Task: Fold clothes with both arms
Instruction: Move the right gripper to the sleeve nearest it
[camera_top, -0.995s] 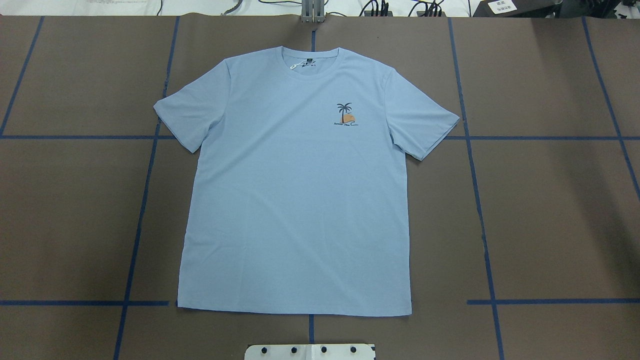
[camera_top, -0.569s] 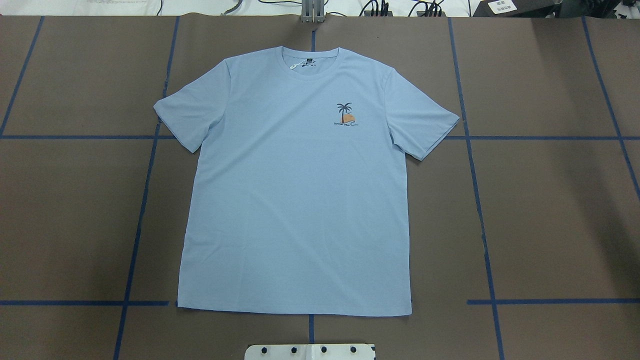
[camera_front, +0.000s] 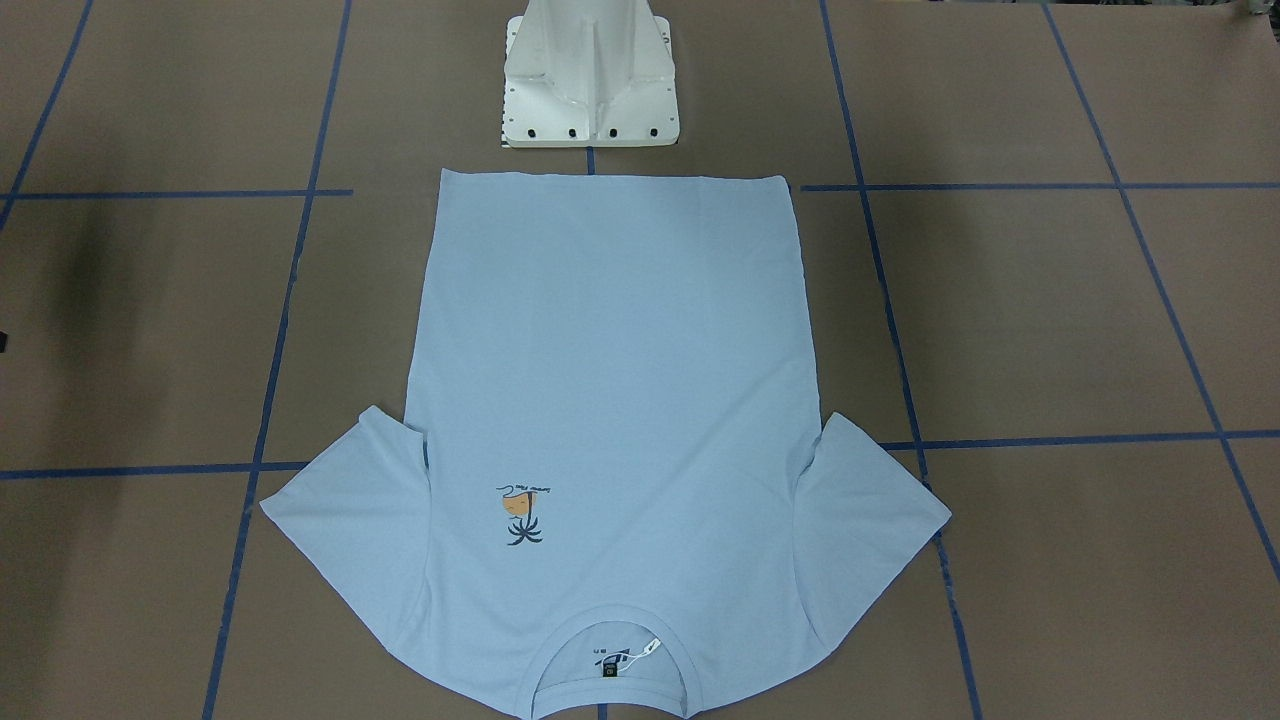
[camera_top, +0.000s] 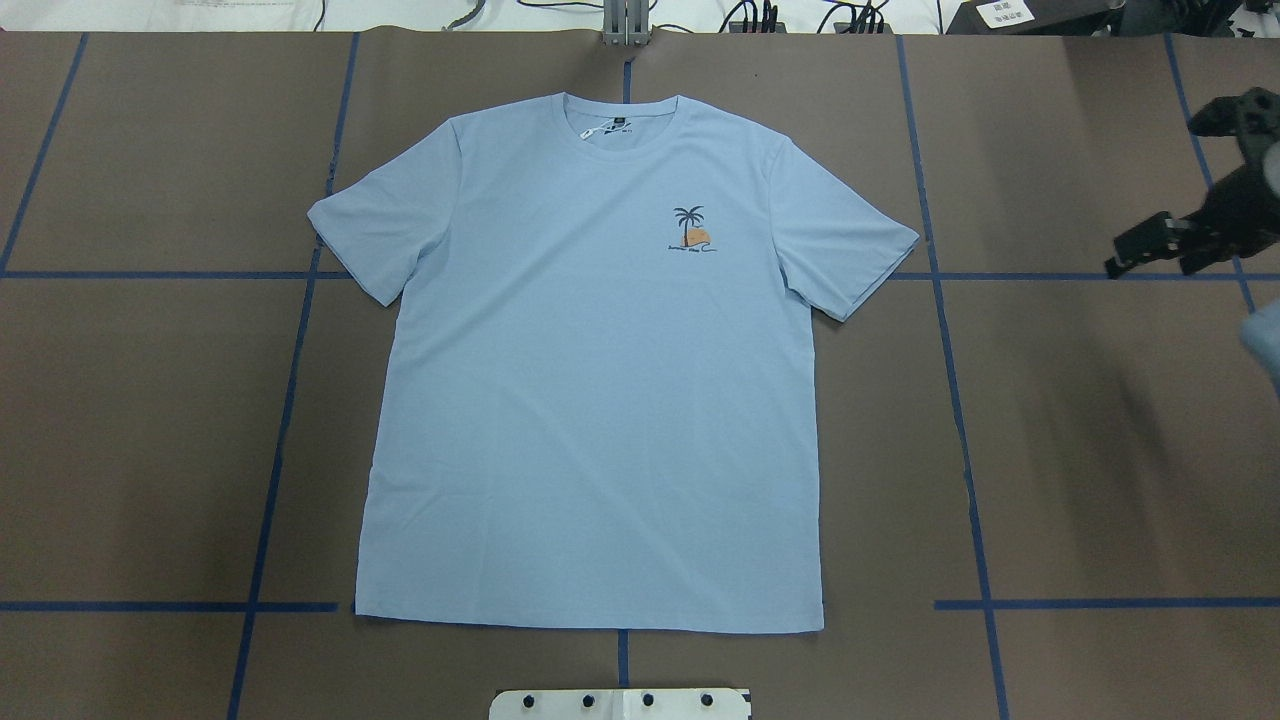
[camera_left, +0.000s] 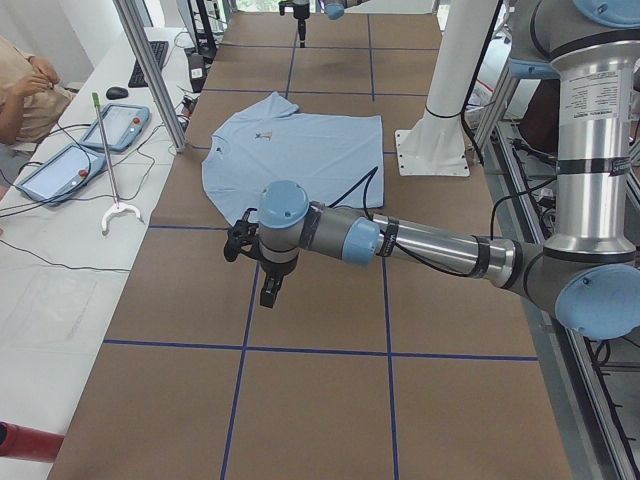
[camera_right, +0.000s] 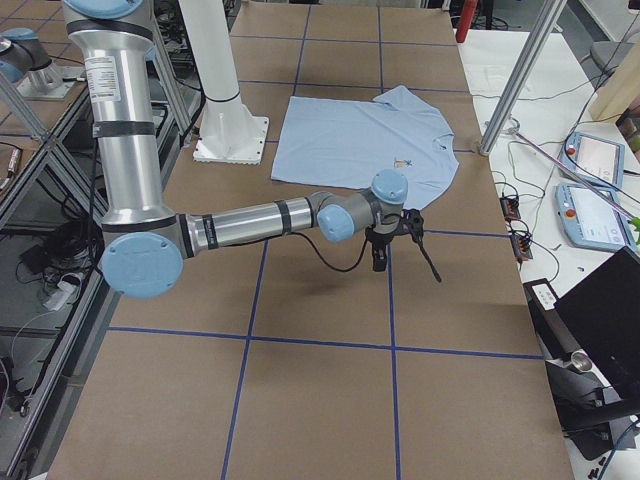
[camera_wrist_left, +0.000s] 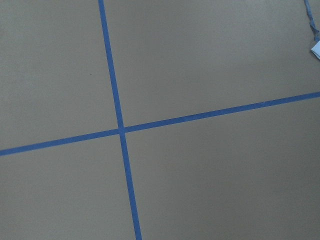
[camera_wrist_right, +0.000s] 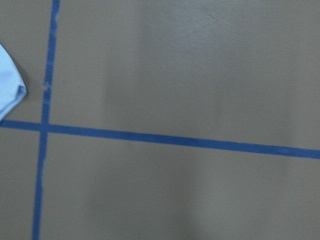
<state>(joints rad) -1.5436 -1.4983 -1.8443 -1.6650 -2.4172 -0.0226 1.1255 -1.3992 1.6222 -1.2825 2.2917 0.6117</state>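
No fold started yet, so this looks like the approach: right gripper (camera_top: 1155, 195) hangs spread wide, left gripper (camera_left: 250, 272) I can't tell, spread or closed. The T-shirt (camera_top: 590, 400) lies flat between them, well apart from both. Next, I reckon, the right one moves in and pinches the sleeve by the chest print.

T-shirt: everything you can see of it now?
Light blue short-sleeved T-shirt lies flat, front up, unfolded on the brown table, hem toward the robot's base, sleeves spread. Small orange-and-navy palm print on the chest; black neck label and white tag inside the collar. Looks like thin knit. Only the table touches it.
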